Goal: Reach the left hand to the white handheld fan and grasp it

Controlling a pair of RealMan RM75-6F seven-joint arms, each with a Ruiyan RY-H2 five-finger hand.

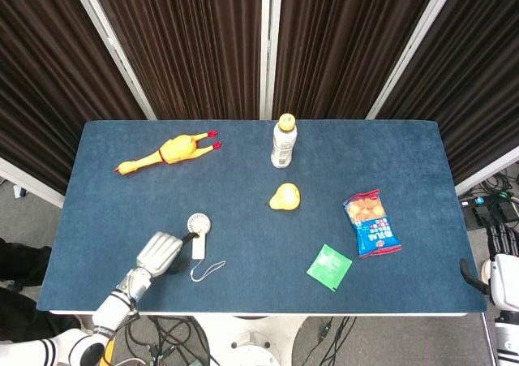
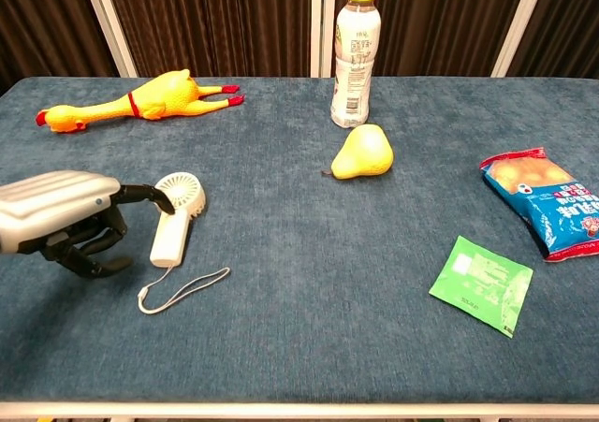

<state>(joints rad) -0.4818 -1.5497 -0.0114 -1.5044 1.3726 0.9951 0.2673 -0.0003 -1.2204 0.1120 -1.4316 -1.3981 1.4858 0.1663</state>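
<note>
The white handheld fan (image 1: 197,233) lies flat on the blue table (image 1: 405,155) at the front left. Its round head points away from me and a thin white cord (image 2: 183,289) trails from its handle. My left hand (image 1: 160,252) sits just left of the fan (image 2: 175,218). In the chest view the left hand (image 2: 58,216) reaches one dark finger (image 2: 148,196) to the fan's neck, while the other fingers curl beneath, apart from the handle. Nothing is gripped. A white part of my right arm with a dark tip (image 1: 501,278) shows off the table's right edge.
A yellow rubber chicken (image 1: 169,152) lies at the back left. A bottle with a yellow cap (image 1: 282,141) stands at the back centre, with a yellow pear (image 1: 285,196) in front of it. A blue snack bag (image 1: 371,222) and a green packet (image 1: 329,266) lie to the right.
</note>
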